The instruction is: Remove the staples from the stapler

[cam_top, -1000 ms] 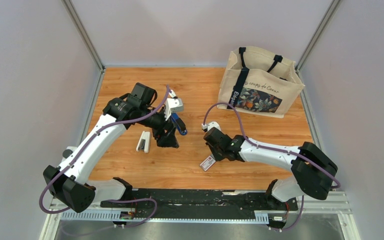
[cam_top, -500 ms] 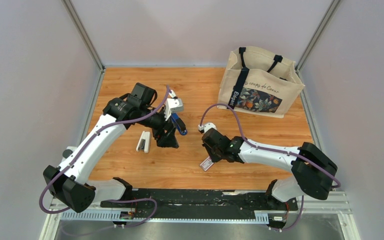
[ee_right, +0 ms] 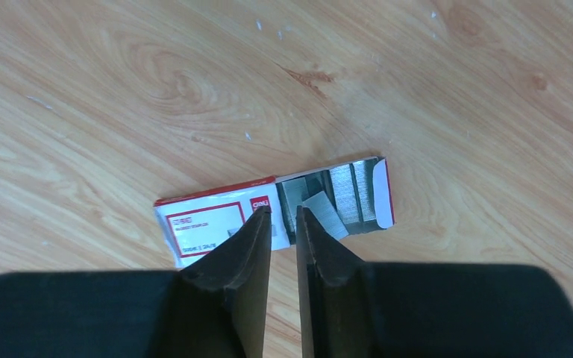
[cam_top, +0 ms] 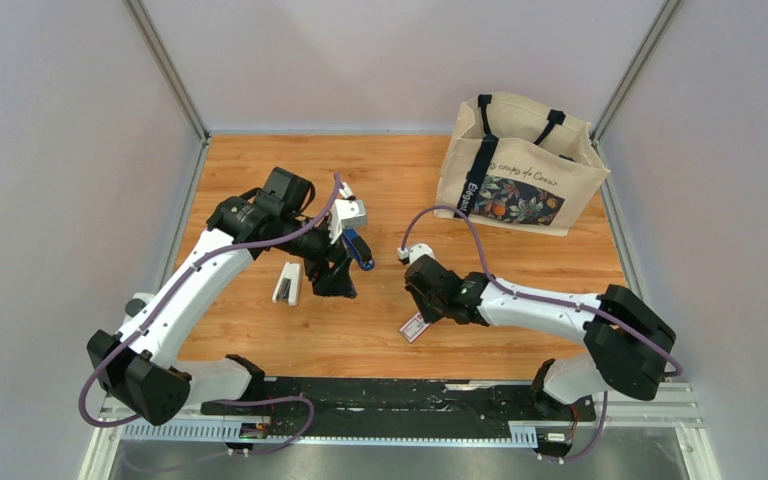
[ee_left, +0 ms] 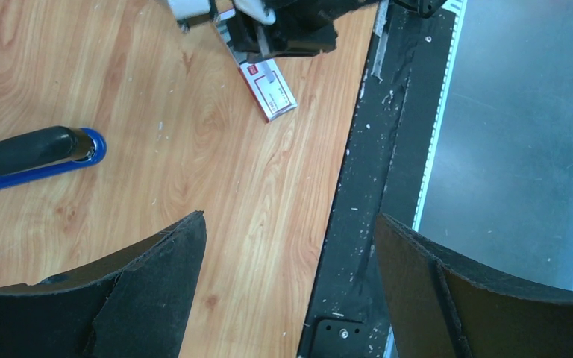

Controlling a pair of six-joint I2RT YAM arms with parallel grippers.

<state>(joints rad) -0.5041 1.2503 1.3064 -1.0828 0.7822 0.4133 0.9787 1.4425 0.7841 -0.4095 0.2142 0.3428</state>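
The dark-blue stapler (ee_left: 33,153), glossy with a black top pad, lies flat on the wood-grain worktop (ee_left: 194,149), its rear cut off in the left wrist view. Near it the left gripper (ee_left: 287,220) has its jaws spread wide and empty. The right gripper (ee_right: 281,212) has its jaws nearly closed over the open red-and-white cardboard staple box (ee_right: 209,224); any grasp is unclear.

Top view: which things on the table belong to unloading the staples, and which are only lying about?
For the job:
- dark-blue stapler with black grip
- open red-and-white cardboard staple box, under the right claw

Lying about:
- small white stapler
- beige cloth tote bag with flower print
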